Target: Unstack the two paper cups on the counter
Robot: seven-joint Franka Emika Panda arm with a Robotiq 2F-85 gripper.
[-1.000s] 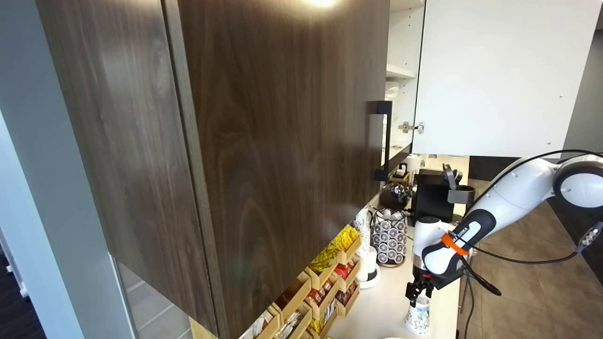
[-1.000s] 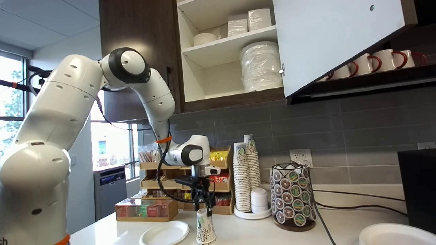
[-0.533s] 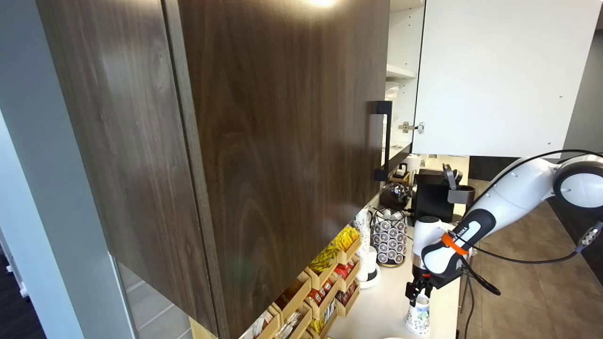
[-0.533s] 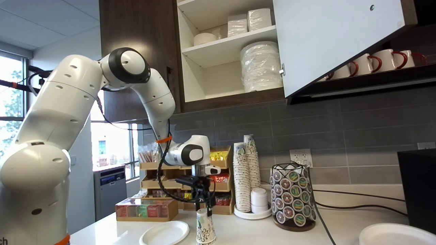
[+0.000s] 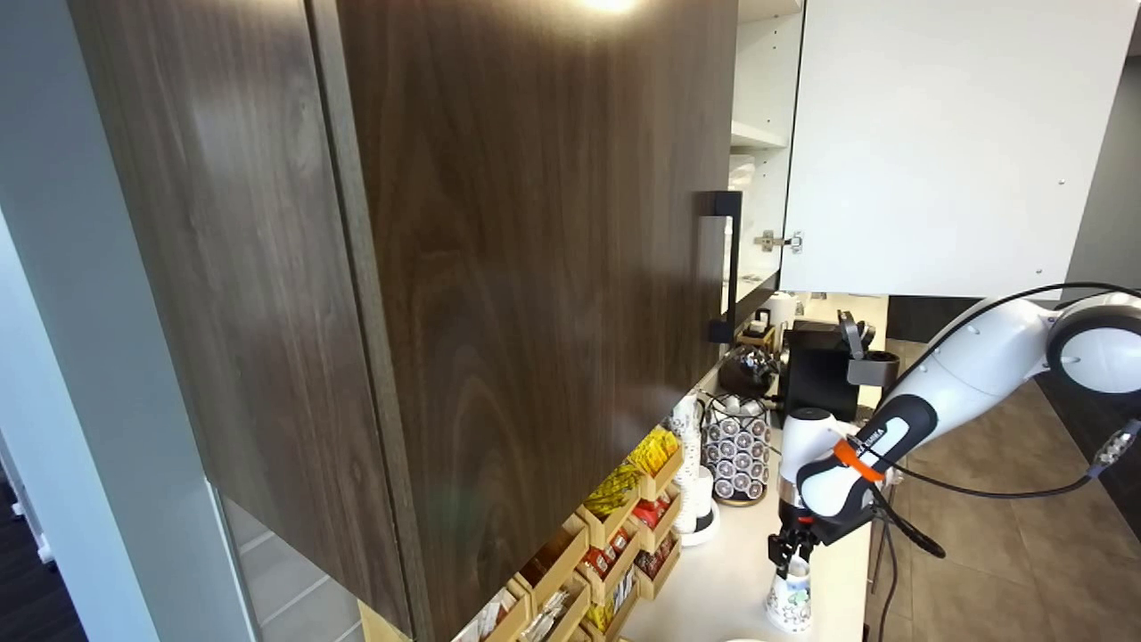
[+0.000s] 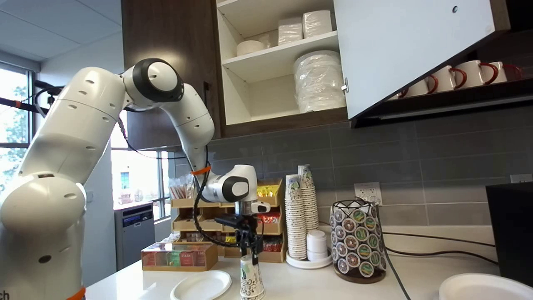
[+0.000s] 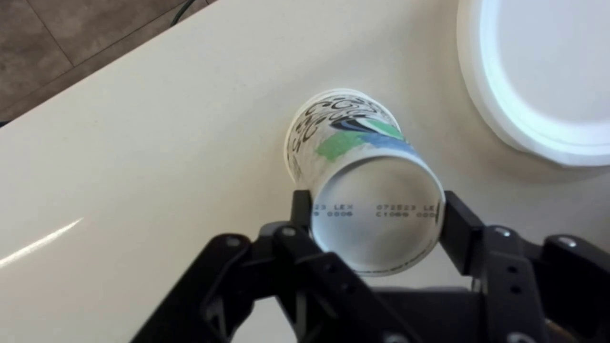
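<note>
The two paper cups point(image 6: 251, 280) stand nested upside down on the white counter point(image 6: 312, 287), printed with dark swirls and green and blue patches. Of the lower cup, little more than the rim shows at the base. In the wrist view the upturned bottom of the upper paper cup point(image 7: 379, 214) faces the camera. My gripper point(image 7: 375, 210) is shut on it near the top, one black finger point(image 7: 301, 209) pressed to each side. In an exterior view the gripper point(image 5: 788, 560) points down at the stack from above.
A white plate point(image 6: 201, 286) lies close beside the cups. Behind are tall cup stacks point(image 6: 295, 221), a coffee pod rack point(image 6: 358, 243) and a wooden packet organiser point(image 6: 270, 227). Another white dish point(image 6: 483, 287) sits farther along. The counter's edge point(image 7: 109, 66) shows in the wrist view.
The gripper's fingers have come together onto the upper cup's sides. The gripper and the cups have otherwise barely shifted.
</note>
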